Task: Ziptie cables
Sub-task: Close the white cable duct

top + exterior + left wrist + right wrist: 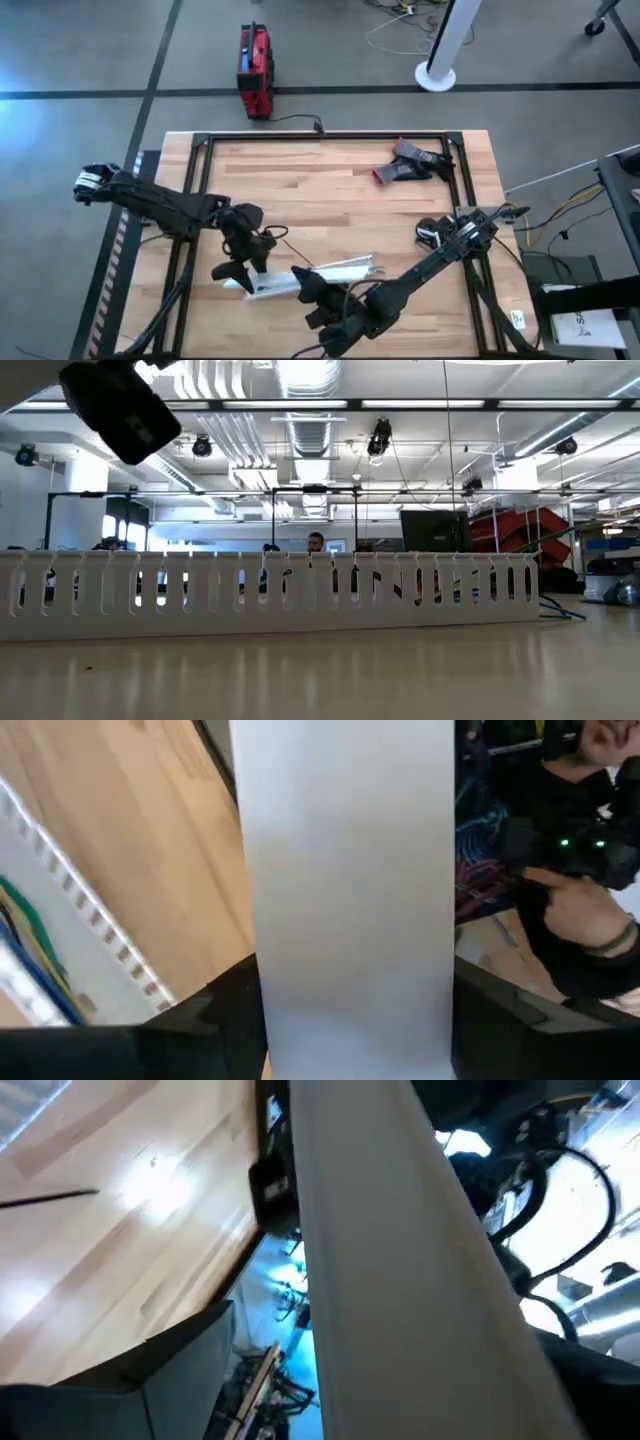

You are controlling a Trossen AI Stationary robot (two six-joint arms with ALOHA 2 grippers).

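A white slotted channel (342, 268) lies on the table near its front edge, and it stands across the low view (270, 588). The cables (28, 955), thin green, blue and yellow wires, lie inside it. A second white flat strip (272, 288) runs off the channel's left end. My left gripper (243, 268) is shut on that strip. My right gripper (316, 295) stands open astride a white piece (400, 1280); a gap shows beside one finger. The ziptie (50, 1198), a thin black strip, lies flat on the wood. My left gripper pinches the white flat strip (350, 970) across its width, one finger (215, 1020) on each long edge. The strip fills the whole gap between the fingers. The fingers lie across the strip and come at it from above, slanting from the table's left.
A pair of dark gloves with red cuffs (410, 165) lies at the back right, and a round dark object (432, 232) sits at the right. A black frame rail (320, 137) borders the table. A person's hand (580, 910) shows beyond the table.
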